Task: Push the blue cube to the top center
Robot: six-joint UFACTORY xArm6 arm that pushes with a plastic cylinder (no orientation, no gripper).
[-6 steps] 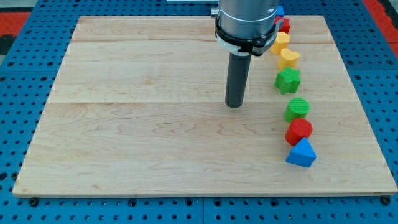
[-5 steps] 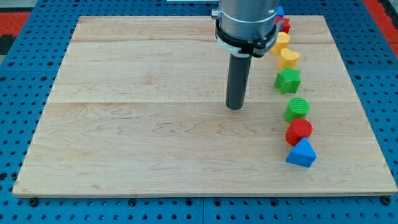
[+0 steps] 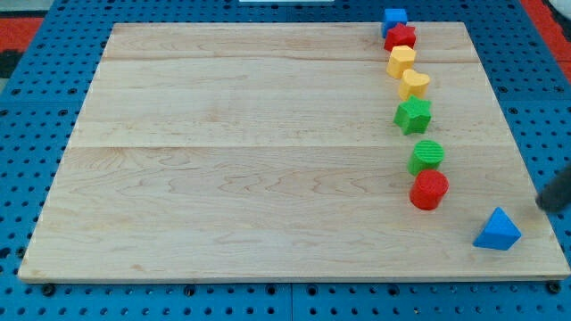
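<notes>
The blue cube [image 3: 394, 20] sits at the top edge of the wooden board [image 3: 223, 160], right of centre, at the head of a column of blocks. Only a dark, blurred piece of the rod shows at the view's right edge; my tip [image 3: 544, 204] is there, just up and right of a blue triangular block [image 3: 497, 230] and far below the blue cube.
Below the blue cube runs a column: a red block [image 3: 401, 37], a yellow block [image 3: 401, 61], a yellow heart [image 3: 414, 83], a green star [image 3: 413, 116], a green cylinder [image 3: 427, 155] and a red cylinder [image 3: 429, 189]. The blue triangle lies near the board's bottom right corner.
The rod has left the board's middle and now shows only at the right edge. The blue triangle has shifted right and down, away from the red cylinder. The blue cube is now uncovered.
</notes>
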